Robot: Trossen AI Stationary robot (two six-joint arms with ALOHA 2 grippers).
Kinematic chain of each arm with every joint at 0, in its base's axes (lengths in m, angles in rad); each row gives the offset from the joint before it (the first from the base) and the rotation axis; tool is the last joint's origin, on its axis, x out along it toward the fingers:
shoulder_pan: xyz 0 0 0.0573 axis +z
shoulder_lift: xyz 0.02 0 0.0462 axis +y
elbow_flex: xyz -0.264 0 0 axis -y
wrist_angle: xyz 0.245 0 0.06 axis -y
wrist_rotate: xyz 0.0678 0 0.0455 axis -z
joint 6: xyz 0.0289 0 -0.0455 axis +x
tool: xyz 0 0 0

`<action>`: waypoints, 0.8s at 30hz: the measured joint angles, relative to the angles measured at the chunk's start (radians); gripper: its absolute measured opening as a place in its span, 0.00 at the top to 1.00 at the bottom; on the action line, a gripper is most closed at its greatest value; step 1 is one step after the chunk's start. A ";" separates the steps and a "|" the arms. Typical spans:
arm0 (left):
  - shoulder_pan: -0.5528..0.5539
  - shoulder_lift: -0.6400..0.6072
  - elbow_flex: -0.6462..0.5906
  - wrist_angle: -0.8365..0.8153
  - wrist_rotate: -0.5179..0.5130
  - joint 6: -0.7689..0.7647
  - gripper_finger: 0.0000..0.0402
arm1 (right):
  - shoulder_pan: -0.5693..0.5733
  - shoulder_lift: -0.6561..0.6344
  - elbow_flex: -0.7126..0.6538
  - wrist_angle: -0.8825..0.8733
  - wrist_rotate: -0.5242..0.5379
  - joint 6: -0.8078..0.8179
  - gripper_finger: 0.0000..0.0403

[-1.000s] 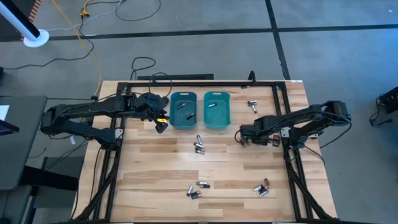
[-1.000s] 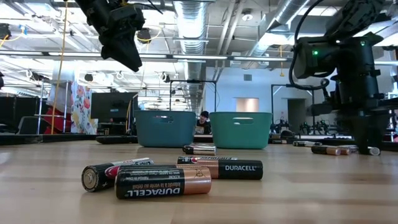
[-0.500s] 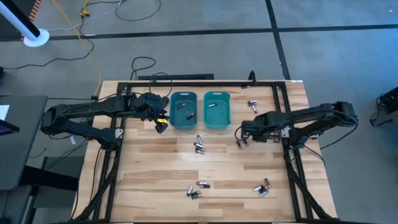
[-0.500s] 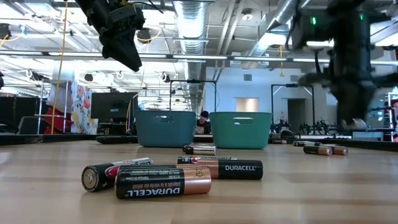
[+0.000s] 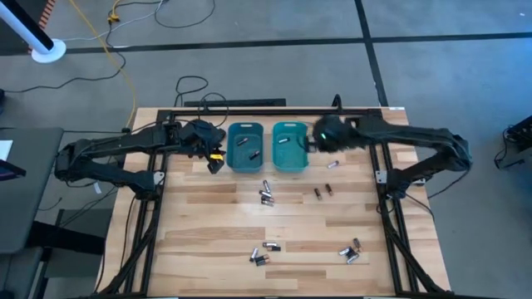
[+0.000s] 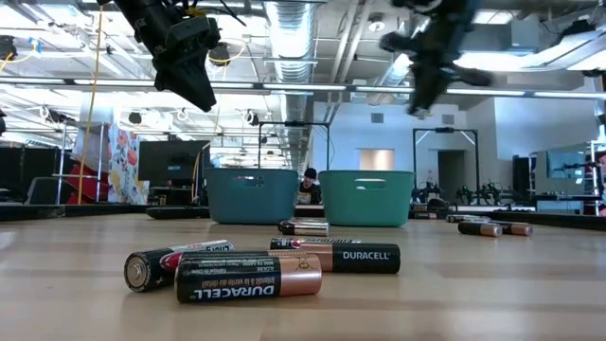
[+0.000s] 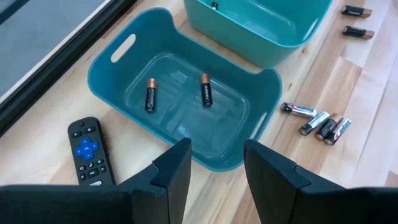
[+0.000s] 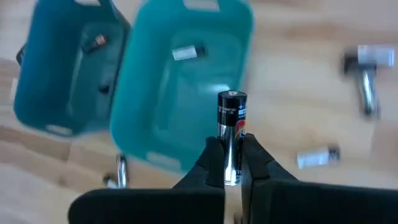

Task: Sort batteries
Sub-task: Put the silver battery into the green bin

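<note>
The left gripper [image 5: 215, 159] hangs with fingers apart and empty beside the left bin [image 5: 245, 147], which holds two copper-ended cells, a remote [image 7: 89, 152] just outside it. By the right bin [image 5: 289, 146], near the worktop's far edge, the right gripper [image 8: 232, 167] pinches a silvery battery [image 8: 231, 132] upright, likely for dropping. Loose batteries [image 5: 265, 194] lie mid-table, leaving open wood between.
</note>
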 joint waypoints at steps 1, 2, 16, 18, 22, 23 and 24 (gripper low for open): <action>0.002 0.000 0.000 0.000 0.000 0.000 0.65 | -0.023 0.037 0.036 0.003 -0.006 -0.046 0.97; 0.002 0.000 0.000 0.000 0.000 0.000 0.65 | -0.048 0.079 0.072 0.008 -0.025 -0.089 0.97; 0.002 0.000 0.000 0.000 0.000 -0.003 0.65 | -0.171 0.576 0.300 -0.002 -0.295 -0.346 0.96; 0.002 0.000 0.000 0.000 0.000 -0.003 0.65 | -0.175 0.618 0.300 -0.014 -0.314 -0.359 0.96; 0.002 0.000 0.000 0.000 0.000 -0.003 0.65 | -0.177 0.666 0.299 -0.023 -0.315 -0.371 0.94; 0.002 0.000 0.000 0.000 0.000 -0.003 0.65 | -0.177 0.673 0.299 -0.023 -0.315 -0.371 0.93; 0.002 0.000 0.000 0.000 0.000 -0.003 0.65 | -0.177 0.674 0.299 -0.026 -0.315 -0.371 0.92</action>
